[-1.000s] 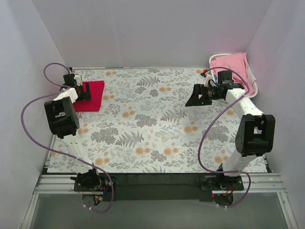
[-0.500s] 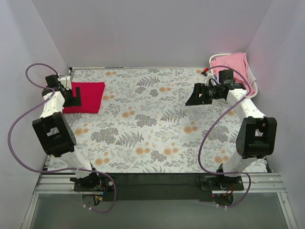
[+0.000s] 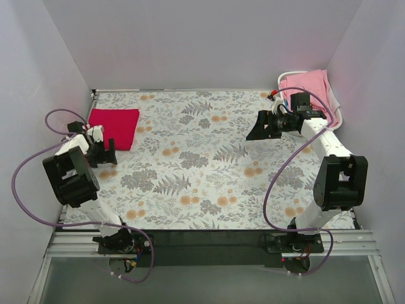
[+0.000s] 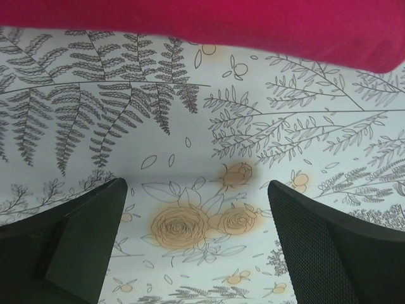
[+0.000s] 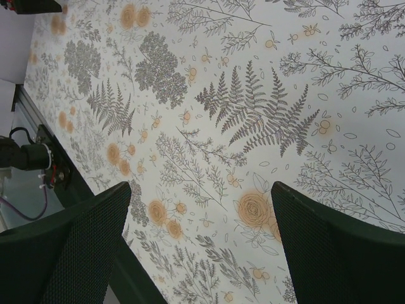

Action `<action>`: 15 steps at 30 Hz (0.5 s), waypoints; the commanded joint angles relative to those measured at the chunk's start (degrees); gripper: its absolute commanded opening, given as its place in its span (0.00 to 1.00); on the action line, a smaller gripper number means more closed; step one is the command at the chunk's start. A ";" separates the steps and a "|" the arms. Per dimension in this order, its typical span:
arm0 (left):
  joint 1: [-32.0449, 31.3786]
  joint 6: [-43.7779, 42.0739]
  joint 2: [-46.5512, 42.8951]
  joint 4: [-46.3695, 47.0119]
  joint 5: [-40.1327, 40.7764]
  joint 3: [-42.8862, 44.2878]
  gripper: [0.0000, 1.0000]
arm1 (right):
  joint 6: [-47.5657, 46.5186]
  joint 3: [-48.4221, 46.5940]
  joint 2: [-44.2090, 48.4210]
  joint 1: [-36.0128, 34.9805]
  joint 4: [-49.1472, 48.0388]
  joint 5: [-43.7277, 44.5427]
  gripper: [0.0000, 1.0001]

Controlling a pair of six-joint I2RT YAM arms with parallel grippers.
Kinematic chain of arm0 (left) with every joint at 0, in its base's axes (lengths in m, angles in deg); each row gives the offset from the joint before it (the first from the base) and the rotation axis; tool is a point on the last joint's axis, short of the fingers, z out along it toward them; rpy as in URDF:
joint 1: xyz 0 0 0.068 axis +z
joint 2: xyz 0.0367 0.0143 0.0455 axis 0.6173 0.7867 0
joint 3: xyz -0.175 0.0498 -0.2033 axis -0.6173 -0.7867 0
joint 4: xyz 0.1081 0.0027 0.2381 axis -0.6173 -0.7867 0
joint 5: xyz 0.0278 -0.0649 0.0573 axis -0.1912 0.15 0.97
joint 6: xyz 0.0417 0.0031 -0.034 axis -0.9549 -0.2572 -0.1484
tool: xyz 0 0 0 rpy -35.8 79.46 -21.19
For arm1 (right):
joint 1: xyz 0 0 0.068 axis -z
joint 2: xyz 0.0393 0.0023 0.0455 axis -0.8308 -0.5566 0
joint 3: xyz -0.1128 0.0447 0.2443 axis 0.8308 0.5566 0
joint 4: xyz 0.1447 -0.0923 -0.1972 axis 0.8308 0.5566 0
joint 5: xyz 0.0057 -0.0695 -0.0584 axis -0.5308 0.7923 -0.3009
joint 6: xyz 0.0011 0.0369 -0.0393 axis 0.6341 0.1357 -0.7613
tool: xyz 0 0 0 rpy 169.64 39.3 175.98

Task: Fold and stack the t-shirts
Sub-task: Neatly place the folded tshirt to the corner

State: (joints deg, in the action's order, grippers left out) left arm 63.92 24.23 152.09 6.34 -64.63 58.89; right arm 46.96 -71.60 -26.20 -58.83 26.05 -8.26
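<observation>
Left gripper (image 3: 103, 152), its black mesh-textured fingers (image 4: 316, 240) spread wide and empty, hangs over the fern-and-rose printed table (image 3: 202, 171). It is just nearer than the red tee (image 3: 115, 126), a smooth flat rectangle in the far left corner. Right gripper (image 3: 258, 130), also spread and empty, is near the soft pink tees (image 3: 307, 85) heaped in a white basket (image 3: 292, 73).

left arm (image 3: 68, 177), right arm (image 3: 323, 136): white links, black joints | cables (image 3: 264, 212): purple loops | gripper fingers (image 5: 329, 247): black, mesh-textured
</observation>
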 commanded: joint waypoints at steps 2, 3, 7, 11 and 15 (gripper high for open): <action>0.04 1.78 2.32 6.12 -0.99 -1.31 0.94 | -0.42 0.15 0.97 0.19 -0.03 -1.81 0.98; 0.04 2.13 3.03 6.99 -1.17 -1.05 0.94 | -0.51 0.23 0.88 0.19 -0.12 -1.81 0.98; -0.84 3.27 7.59 8.06 -1.70 0.70 0.94 | -0.77 0.32 0.61 0.19 -0.12 -1.81 0.98; -1.10 4.77 12.43 8.58 -1.61 4.65 0.93 | -0.77 0.50 -0.26 0.19 -0.30 -1.72 0.98; -1.45 5.73 16.73 8.76 -2.14 8.69 0.93 | -0.86 0.15 -1.14 0.19 -0.30 -1.64 0.98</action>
State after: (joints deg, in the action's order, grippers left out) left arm 63.05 27.90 162.47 16.66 -64.39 67.72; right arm 46.74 -71.55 -26.48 -58.81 26.03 -8.55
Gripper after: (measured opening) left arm 0.936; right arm 0.984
